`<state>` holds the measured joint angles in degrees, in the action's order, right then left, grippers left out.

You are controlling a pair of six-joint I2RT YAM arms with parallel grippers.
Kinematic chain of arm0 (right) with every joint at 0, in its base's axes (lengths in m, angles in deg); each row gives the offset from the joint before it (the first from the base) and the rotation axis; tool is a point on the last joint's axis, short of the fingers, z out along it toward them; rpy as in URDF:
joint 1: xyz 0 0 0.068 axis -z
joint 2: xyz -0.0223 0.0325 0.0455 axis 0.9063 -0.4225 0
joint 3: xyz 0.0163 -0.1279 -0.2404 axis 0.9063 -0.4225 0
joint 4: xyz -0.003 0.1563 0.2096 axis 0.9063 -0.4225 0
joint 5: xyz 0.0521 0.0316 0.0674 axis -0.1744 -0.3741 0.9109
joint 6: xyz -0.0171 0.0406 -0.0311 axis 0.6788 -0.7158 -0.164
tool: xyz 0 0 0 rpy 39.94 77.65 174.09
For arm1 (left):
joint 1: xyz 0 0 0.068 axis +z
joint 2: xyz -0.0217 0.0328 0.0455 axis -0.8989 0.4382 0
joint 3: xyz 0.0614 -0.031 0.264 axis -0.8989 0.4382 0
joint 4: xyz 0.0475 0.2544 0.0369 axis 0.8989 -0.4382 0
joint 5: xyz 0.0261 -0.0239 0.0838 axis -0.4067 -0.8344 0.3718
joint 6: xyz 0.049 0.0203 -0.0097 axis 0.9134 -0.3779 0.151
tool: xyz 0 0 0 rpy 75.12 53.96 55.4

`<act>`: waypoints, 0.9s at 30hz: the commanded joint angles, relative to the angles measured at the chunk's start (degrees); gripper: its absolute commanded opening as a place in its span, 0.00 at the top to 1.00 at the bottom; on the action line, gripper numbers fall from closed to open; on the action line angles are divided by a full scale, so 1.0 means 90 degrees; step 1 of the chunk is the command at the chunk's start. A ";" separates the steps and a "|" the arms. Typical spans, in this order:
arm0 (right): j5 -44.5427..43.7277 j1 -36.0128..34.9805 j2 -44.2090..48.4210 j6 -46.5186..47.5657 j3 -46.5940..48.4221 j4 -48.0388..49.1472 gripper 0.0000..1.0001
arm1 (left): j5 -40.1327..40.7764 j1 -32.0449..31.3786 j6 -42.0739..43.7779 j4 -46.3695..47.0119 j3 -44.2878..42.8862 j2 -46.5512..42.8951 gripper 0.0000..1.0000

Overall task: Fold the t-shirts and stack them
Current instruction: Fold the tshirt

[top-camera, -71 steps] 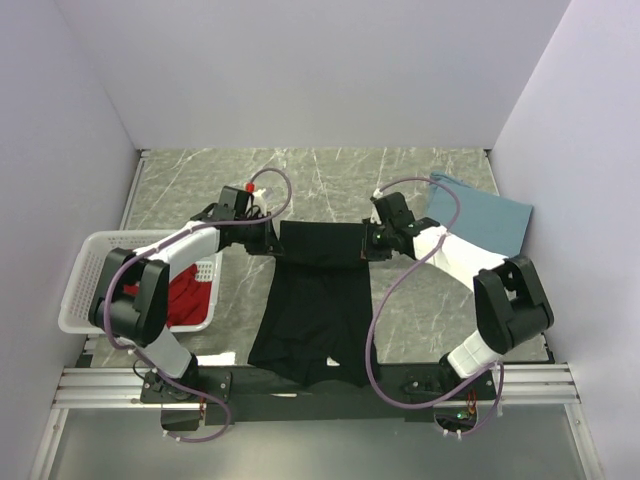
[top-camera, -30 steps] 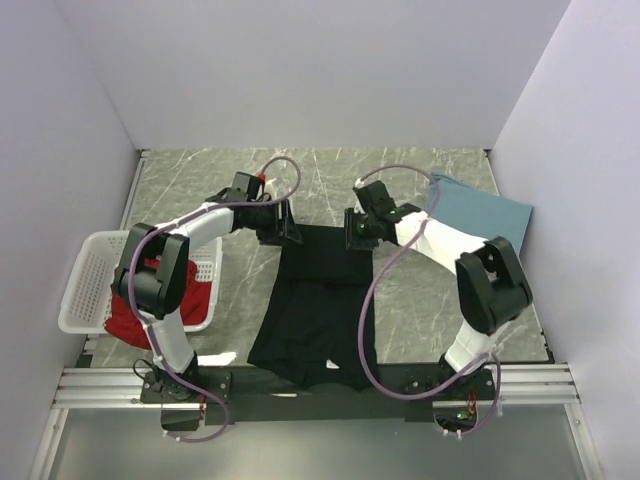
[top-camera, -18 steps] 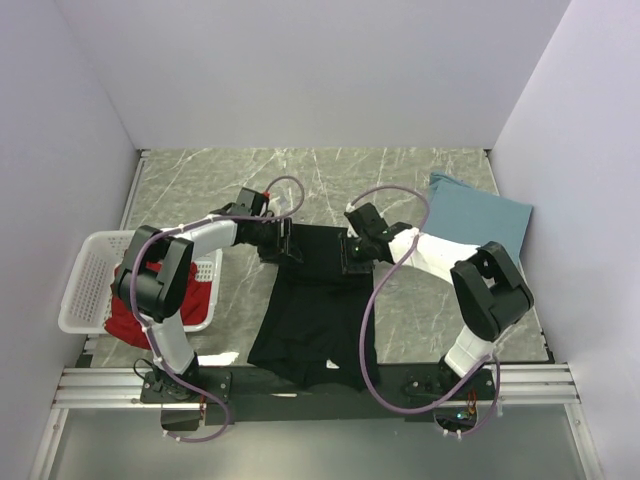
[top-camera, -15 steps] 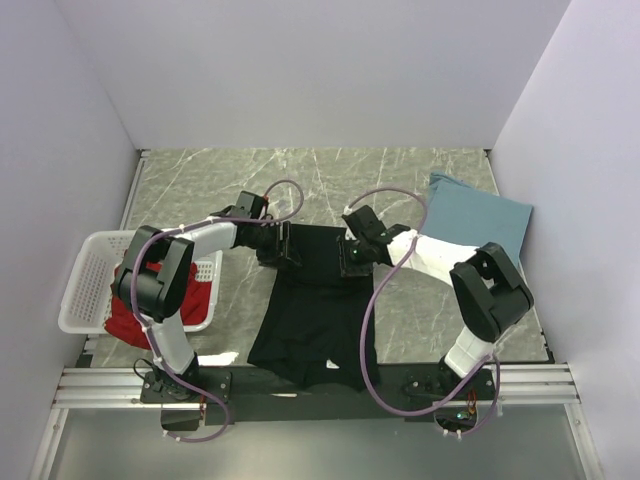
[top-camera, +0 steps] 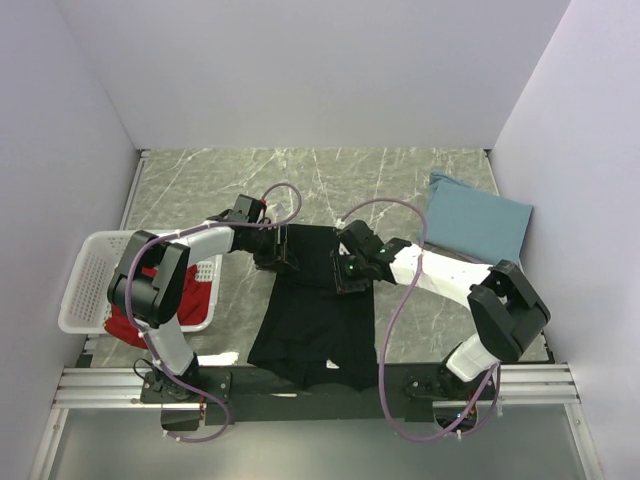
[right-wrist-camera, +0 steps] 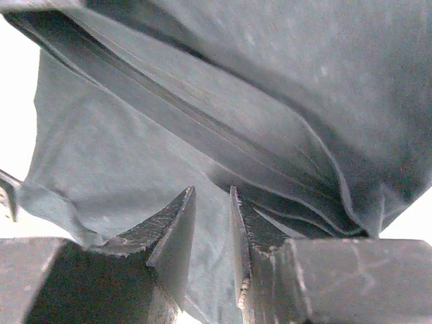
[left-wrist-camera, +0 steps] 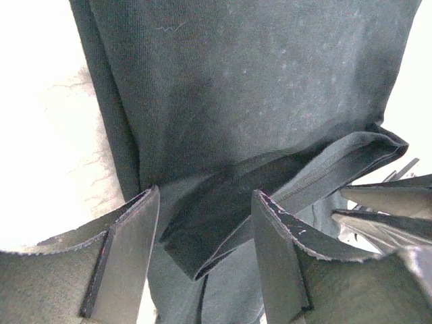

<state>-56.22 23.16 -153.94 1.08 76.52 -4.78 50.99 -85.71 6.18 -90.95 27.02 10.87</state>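
The black t-shirt (top-camera: 315,330) lies lengthwise in the middle of the table, its far part folded over. My left gripper (top-camera: 284,256) hovers at the fold's left side. Up close, my left gripper (left-wrist-camera: 206,196) is open wide, and a folded edge of black cloth (left-wrist-camera: 223,229) lies loose between its fingers (left-wrist-camera: 128,256). My right gripper (top-camera: 347,272) is at the fold's right side. In the right wrist view my right gripper (right-wrist-camera: 210,194) has a narrow gap and pinches nothing, with black cloth (right-wrist-camera: 135,142) below it. The dusty-blue t-shirt (top-camera: 478,225) lies folded at the far right. The red t-shirt (top-camera: 150,305) is in the basket.
A white latticed basket (top-camera: 85,285) stands at the left edge of the table and holds the red t-shirt. Purple cables (top-camera: 395,215) loop over both arms. The grey marble tabletop (top-camera: 330,175) stretches behind the black t-shirt, and white walls close three sides.
Both grippers have come from the shirt's far corners toward the near side and now sit lower along its edges. The right arm has swung inward.
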 commanded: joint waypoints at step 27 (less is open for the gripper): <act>-0.0528 0.0118 -0.1415 0.0162 0.2266 -0.0100 0.67 | -0.0084 -0.0197 0.0965 -0.0798 0.1156 -0.1380 0.38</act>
<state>-59.98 24.01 -164.50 1.74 94.14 -8.08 50.48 -87.11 13.11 -97.86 37.03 1.27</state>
